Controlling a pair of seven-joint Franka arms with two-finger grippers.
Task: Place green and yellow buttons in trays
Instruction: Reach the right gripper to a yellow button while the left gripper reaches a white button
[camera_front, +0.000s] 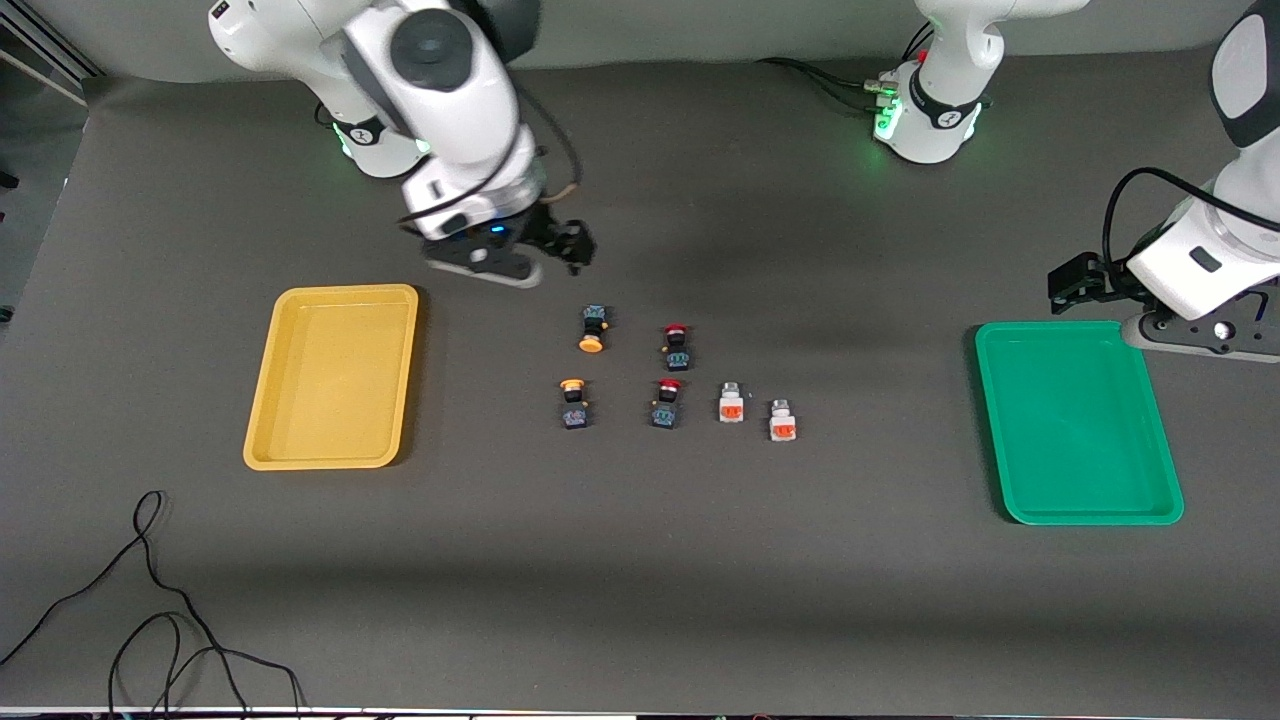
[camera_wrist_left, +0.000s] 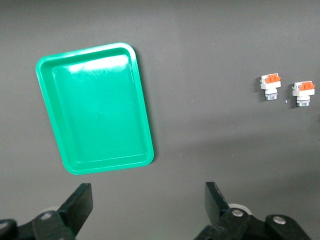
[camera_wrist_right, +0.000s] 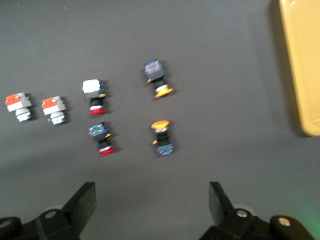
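dark grey table (camera_front: 640, 560), black cables (camera_front: 150, 620) near front edge

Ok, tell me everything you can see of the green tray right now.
The green tray is a shallow rectangular tray with rounded corners and a raised rim, in glossy plastic by the look of it. It lies flat on the dark table at the left arm's end, with nothing in it. Nothing touches it: the open left gripper hangs just off its corner nearest the robots' bases, and the nearest white button lies well apart from it, toward the middle of the table.
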